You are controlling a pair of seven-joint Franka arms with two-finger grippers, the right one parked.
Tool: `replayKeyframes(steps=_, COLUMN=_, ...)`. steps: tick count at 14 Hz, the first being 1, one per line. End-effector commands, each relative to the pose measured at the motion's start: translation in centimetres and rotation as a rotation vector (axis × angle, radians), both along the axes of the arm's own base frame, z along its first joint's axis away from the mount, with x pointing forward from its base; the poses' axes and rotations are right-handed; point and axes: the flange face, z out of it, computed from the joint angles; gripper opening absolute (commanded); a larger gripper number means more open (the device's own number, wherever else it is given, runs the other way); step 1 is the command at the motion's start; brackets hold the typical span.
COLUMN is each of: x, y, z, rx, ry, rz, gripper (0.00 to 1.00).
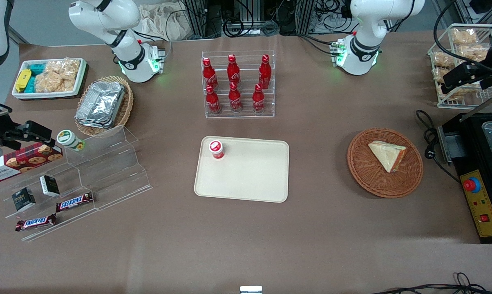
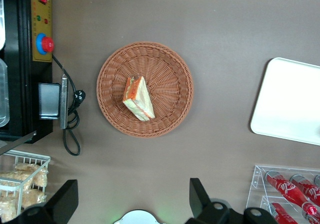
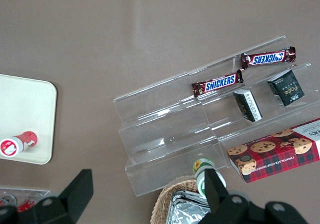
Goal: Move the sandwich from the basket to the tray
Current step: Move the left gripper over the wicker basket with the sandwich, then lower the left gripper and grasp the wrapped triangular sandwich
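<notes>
On the counter (image 1: 319, 228), about midway along, sits the tray (image 1: 250, 179). A small red-lidded cup (image 1: 216, 149) stands on its corner farther from the front camera, toward the parked arm's end; the rest of the tray is bare.

Toward the working arm's end is the basket (image 1: 356, 171), well apart from the tray. The sandwich (image 1: 387, 155) lies flat in it, roughly central, not yet lifted.

Past that end, the tool (image 2: 132, 199) hangs high over the counter, farther from the front camera than the basket. Its two fingers (image 2: 197, 196) are spread wide with nothing between them.

Key relation, from the wrist view: the sandwich is clear of the finger gap, so the tool probably needs to travel toward the front camera as well as down. The wedge's long axis runs close to square with the line joining the fingers, only a little skewed. The fingers would likely close across its narrow width after a small wrist turn.

Hard to make out:
- The fingers run off the edge of the wrist view.
- In the front view the tool is just a dark shape against a wire rack (image 1: 468, 102) of snack bags.
- The clear wrap on the sandwich is not discernible.
- The orange filling edge shows only as a narrow strip in the front view.
</notes>
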Motion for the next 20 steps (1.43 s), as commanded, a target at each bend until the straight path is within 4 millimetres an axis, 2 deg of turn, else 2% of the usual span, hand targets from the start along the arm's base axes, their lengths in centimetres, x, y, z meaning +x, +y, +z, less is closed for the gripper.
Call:
replayKeyframes(steps=1, x=-0.7, y=0.1, z=0.8, rx=-0.027, ry=-0.008, rz=-0.017, gripper=1.0)
replayKeyframes(steps=4, x=0.3, y=0.4, z=0.5, rx=-0.014, ry=-0.004, rz=-0.003, gripper=1.0)
replayKeyframes(steps=6, x=0.5, y=1.0, z=-0.6, rx=-0.016, ry=0.017, rz=0.009, gripper=1.0)
replayKeyframes(steps=9, x=1.9, y=1.7, z=-3.0, rx=-0.015, ry=0.051, rz=0.023, gripper=1.0)
replayKeyframes(steps=11, x=2.9, y=2.6, z=-6.1, rx=-0.022, ry=0.063, rz=0.044, gripper=1.0)
replayKeyframes(steps=12, x=3.2, y=3.7, z=-8.0, rx=-0.024, ry=0.06, rz=0.07, gripper=1.0)
replayKeyframes(steps=14, x=3.9, y=4.6, z=-12.3, rx=-0.029, ry=0.071, rz=0.091, gripper=1.0)
replayKeyframes(steps=17, x=5.8, y=5.0, z=-17.3, rx=-0.053, ry=0.116, rz=0.109, gripper=1.0)
replayKeyframes(steps=20, x=7.0, y=5.9, z=-23.9, rx=-0.067, ry=0.161, rz=0.14, gripper=1.0)
